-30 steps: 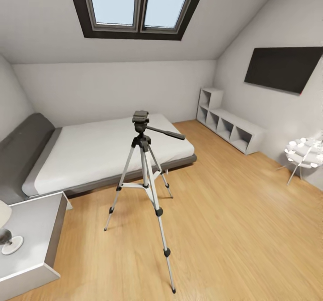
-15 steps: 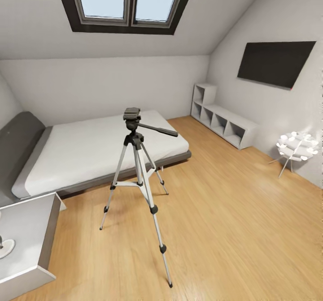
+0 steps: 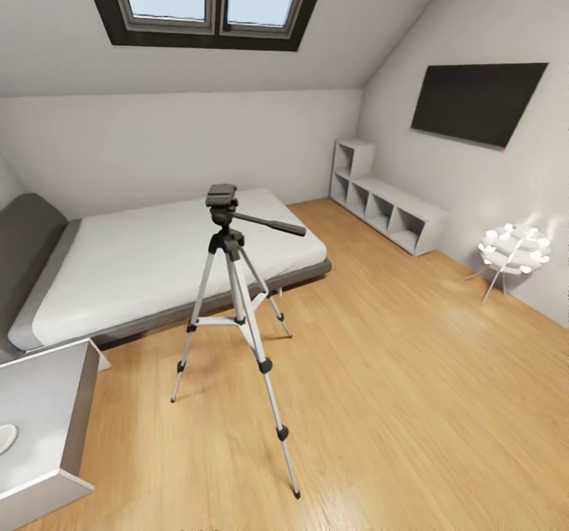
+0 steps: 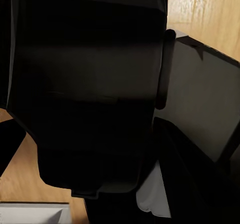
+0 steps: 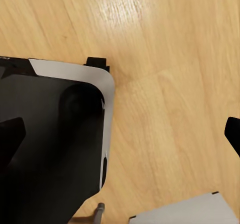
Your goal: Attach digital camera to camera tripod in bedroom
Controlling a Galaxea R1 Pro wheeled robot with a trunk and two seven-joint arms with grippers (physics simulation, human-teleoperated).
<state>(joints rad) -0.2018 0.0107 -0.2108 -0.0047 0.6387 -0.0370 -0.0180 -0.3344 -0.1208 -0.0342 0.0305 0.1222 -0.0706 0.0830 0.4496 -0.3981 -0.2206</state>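
Panning with the robot's own motion, my head camera has slid the whole bedroom leftward in frame since a second ago. The camera tripod [image 3: 233, 278] keeps its place against the bed [image 3: 142, 270]; nothing in the room has shifted.

The tripod stands upright on the wood floor [image 3: 411, 373], just in front of the bed's long near side. Its three legs are spread, its black head is bare and its long handle points toward the cube shelves [image 3: 387, 215].

My right pincer [image 5: 121, 132] hangs spread wide and empty over the floor, beside the robot's black base [image 5: 50, 144]. A dark bulk [image 4: 90, 94] crowds the left wrist lens. It may be the digital camera, but I cannot tell, nor can I tell how the left pincer stands.

The risk, as I judge it, lies in the approach. The nearest leg reaches out toward the robot, and a base driven in too close could clip it and topple the stand. An arm raised blind could also knock the handle and swing the head off level. The tripod is still well apart from both pincers.
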